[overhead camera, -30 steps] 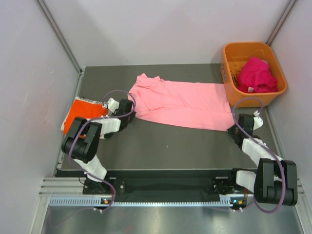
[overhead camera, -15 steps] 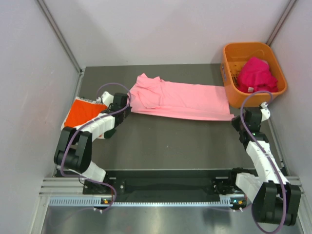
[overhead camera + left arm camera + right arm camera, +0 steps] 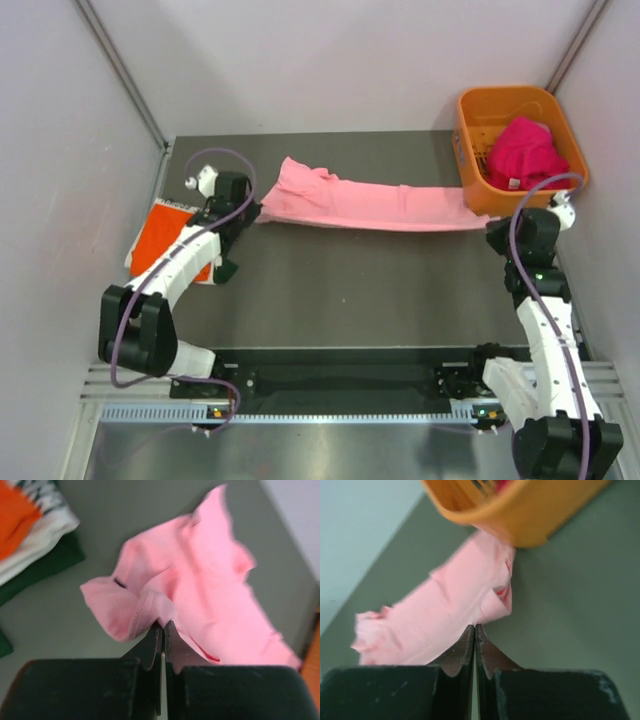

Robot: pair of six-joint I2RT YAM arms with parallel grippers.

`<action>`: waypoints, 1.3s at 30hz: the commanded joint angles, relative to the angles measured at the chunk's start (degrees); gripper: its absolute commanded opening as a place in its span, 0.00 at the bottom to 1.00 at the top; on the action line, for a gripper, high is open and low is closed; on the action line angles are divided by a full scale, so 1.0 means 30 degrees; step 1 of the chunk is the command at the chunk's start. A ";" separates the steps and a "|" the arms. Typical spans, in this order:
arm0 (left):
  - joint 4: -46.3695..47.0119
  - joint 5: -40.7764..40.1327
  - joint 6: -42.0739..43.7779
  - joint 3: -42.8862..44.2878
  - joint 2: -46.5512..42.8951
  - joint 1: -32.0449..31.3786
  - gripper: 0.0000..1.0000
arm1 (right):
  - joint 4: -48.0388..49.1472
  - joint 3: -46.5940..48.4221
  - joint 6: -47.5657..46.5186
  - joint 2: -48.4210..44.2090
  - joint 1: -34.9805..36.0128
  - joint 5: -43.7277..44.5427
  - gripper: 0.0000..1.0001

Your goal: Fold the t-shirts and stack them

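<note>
Light pink t-shirt (image 3: 370, 205): lay stretched in a long band over the counter (image 3: 350, 290). Left gripper (image 3: 163, 630) pinched one end, right gripper (image 3: 474, 630) the other, beside the orange basket (image 3: 466, 140).

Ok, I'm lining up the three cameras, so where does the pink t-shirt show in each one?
Top external: pink t-shirt, a long strip across the upper middle.
Left wrist: pink t-shirt, centre and right of the picture.
Right wrist: pink t-shirt, centre and left, below the basket.
Shared landmark: the orange basket, at the shirt's right end in the top view and clear in the right wrist view.
</note>
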 commanded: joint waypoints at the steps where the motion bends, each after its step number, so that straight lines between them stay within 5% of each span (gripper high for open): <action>1: -0.1263 -0.0464 0.2000 0.3324 -0.2060 0.0322 0.00 | 0.0343 0.3573 -0.1006 -0.0159 -0.0227 -0.0874 0.00; 9: -0.5508 0.0385 0.4054 0.8395 -0.5868 0.0322 0.00 | -0.2937 1.0136 -0.2236 -0.1530 -0.0227 -0.3103 0.00; 18: -0.7887 0.0299 0.4817 1.1503 -0.8364 0.0322 0.00 | -0.4025 1.1610 -0.1798 -0.3732 -0.0227 -0.3075 0.00; 28: -0.6804 0.0674 0.5287 1.2234 -0.3190 0.0729 0.00 | -0.1009 1.0756 -0.0333 0.1331 -0.0227 -0.5182 0.00; 34: -0.4666 0.4806 0.4205 1.4050 -0.0343 0.2721 0.00 | -0.0978 1.4474 -0.0860 0.6137 -0.0227 -0.6297 0.00; 39: -0.5220 0.6889 0.3996 2.0079 0.2969 0.4423 0.00 | -0.2146 2.0213 -0.0889 1.0121 -0.0636 -0.7377 0.00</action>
